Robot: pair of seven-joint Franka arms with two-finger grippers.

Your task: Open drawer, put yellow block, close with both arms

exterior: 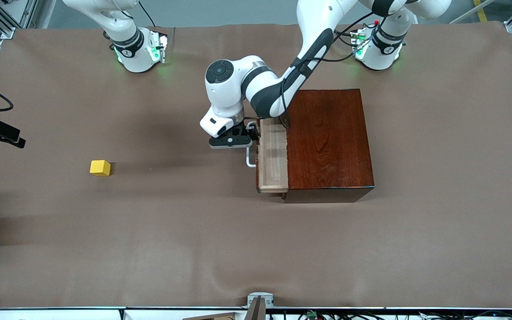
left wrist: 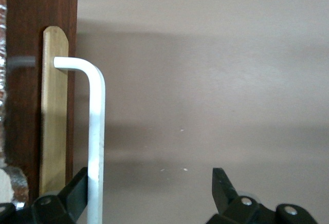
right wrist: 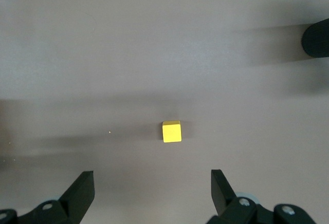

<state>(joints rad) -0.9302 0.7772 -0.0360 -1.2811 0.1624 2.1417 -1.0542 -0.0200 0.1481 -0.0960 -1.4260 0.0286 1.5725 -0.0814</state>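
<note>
Front view: drawer (exterior: pixel 273 155) partly out at frame centre, left tool (exterior: pixel 231 141) spread open at its handle (exterior: pixel 250 158).
Right tool (right wrist: pixel 152 196), fingers wide, hangs over the yellow block (exterior: pixel 100 168), lined up for pickup.

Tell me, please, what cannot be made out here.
- Pale-wood drawer interior: front view, mostly hidden by the reddish-brown box and left arm.
- White bar handle: left wrist view, one end cut off at the open left gripper.
- Right arm: front view, cut off above its base; right gripper shows at the far left edge.
</note>
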